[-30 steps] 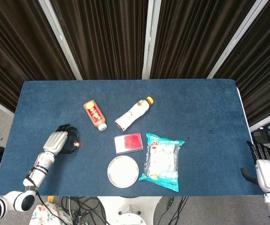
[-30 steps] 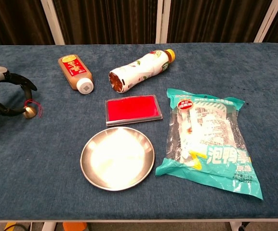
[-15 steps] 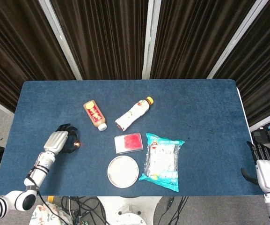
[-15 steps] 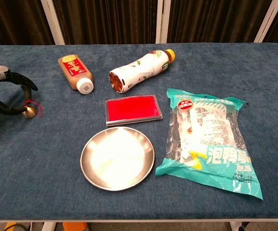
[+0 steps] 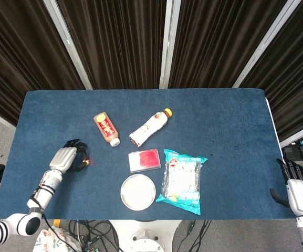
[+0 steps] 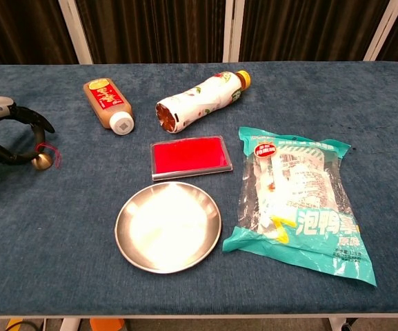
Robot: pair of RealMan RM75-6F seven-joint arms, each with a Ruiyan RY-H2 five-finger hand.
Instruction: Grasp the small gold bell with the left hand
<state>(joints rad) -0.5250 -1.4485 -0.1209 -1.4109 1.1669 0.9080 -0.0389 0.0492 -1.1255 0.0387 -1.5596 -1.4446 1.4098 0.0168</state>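
Observation:
The small gold bell [image 6: 41,161] with its red string lies on the blue cloth at the table's left side, and shows as a small glint [image 5: 87,161] in the head view. My left hand [image 6: 5,131] sits just left of it at the frame's edge. Its dark fingers curve toward the bell: the lower one reaches it and the upper one arches above with a gap. From above, the left hand [image 5: 64,157] lies low on the cloth beside the bell. My right hand [image 5: 297,191] hangs off the table's right edge, fingers apart and holding nothing.
A brown sauce bottle [image 6: 109,105] and a drink bottle [image 6: 199,100] lie at the back. A red flat box [image 6: 188,156], a steel plate [image 6: 167,226] and a snack bag [image 6: 299,200] fill the middle and right. Bare cloth separates the bell from the plate.
The left hand's fingers have shifted very slightly around the bell. The bell and the right hand stay where they were.

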